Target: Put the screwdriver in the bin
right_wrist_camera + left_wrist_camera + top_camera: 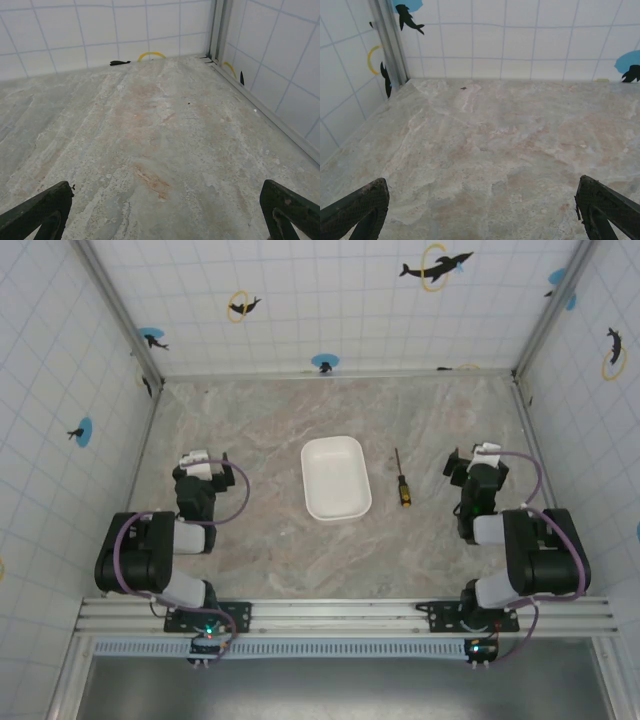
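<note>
right claw [165, 207]: spread wide, nothing between the fingers [42, 207], table [270, 545] ahead of it.
left claw [207, 459]: also spread, empty, sits left of the bin [352, 512] and well apart from the screwdriver [401, 480].
screwdriver: flat on the table just right of the bin, not touching it, between bin and right claw.
lie: shaft [398, 462] points at the far wall, handle [405, 496] at the near end, roughly parallel to the bin's long side.
bin: white, mid table, upright, nothing in it.
step: i read this as the very start. nothing is gripped, so the reach comes first.
arm choice: i'd use the right claw, it's the nearer one.
approach: swing it left until it's over the handle, and turn the wrist so the fingers straddle the handle across its width, not along it.
grip: come down until the tips are close to the table and pinch the handle. the thin shaft would probably roll or slip out.
carry: lift above the rim, make a short move left, and line the tool up with the bin's long side.
release: low over the middle of the bin so it doesn't bounce out.
watch: the gap to the bin looks narrow, so the inner finger could nudge the rim on the way down.
</note>
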You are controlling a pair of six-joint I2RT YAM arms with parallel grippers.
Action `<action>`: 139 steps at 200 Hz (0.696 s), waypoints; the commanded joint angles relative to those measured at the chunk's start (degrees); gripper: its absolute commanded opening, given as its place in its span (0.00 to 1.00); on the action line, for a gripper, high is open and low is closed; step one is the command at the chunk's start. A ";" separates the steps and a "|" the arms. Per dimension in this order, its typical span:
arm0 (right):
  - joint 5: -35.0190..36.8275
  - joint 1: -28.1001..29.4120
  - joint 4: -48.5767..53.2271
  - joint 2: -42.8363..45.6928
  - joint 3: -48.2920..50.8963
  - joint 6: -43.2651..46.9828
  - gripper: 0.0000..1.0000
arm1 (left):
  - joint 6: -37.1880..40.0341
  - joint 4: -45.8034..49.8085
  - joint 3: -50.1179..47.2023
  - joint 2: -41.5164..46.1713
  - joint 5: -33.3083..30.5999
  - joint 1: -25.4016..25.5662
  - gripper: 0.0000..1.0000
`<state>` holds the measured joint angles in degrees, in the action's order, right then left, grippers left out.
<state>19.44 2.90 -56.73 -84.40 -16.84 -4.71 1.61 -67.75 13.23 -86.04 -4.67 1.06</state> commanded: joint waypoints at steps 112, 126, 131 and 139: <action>0.33 0.00 -0.69 0.25 -1.09 0.13 0.99 | 0.76 -0.36 1.08 -0.70 1.07 -0.42 0.98; 0.50 0.08 -0.75 0.29 -1.02 0.19 0.99 | 0.77 -0.37 1.05 -0.62 1.06 -0.51 0.98; 0.56 0.09 -0.88 0.36 -0.96 0.20 0.99 | 0.76 -0.37 1.09 -0.63 1.06 -0.44 0.98; 1.35 0.45 -1.28 0.46 -0.70 0.38 0.99 | 0.77 -0.42 1.04 -0.70 1.08 -0.44 0.98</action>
<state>19.46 2.90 -56.71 -84.40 -16.84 -4.69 1.61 -67.75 13.23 -86.04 -4.64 1.06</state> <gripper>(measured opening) 0.990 0.976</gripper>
